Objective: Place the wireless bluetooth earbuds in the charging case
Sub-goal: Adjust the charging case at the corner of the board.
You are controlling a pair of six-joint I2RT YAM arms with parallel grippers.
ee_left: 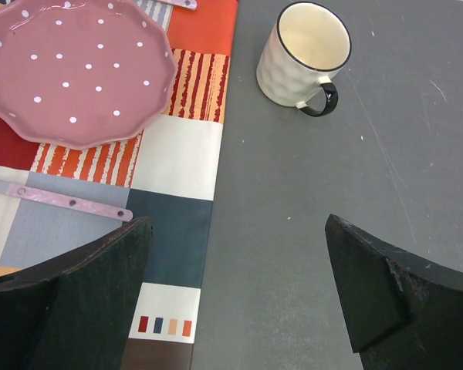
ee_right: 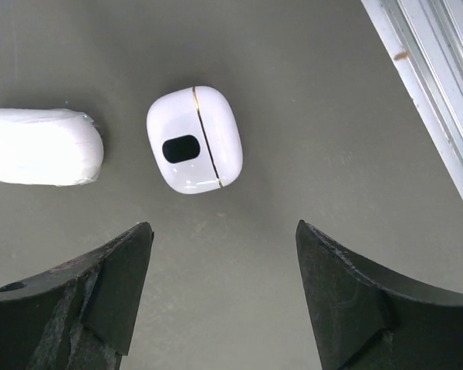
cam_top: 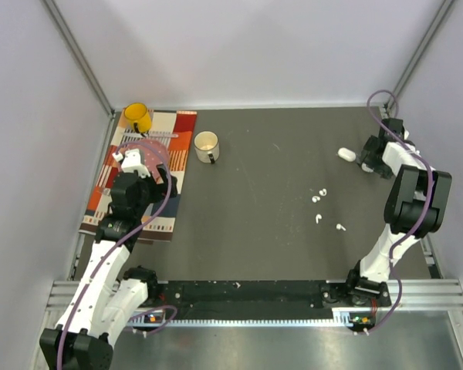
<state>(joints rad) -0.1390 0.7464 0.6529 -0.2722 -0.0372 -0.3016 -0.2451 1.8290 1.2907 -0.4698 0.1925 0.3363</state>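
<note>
Now my right gripper [ee_right: 222, 239], jaws apart, hovers by the glossy white rounded charging case [ee_right: 194, 139]. Closing off-centre could skid it.

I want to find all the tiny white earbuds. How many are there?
4. Two earbuds lie close together right of centre, a third just below them in the top view, the fourth lower and further right. Others may be hidden.
</note>
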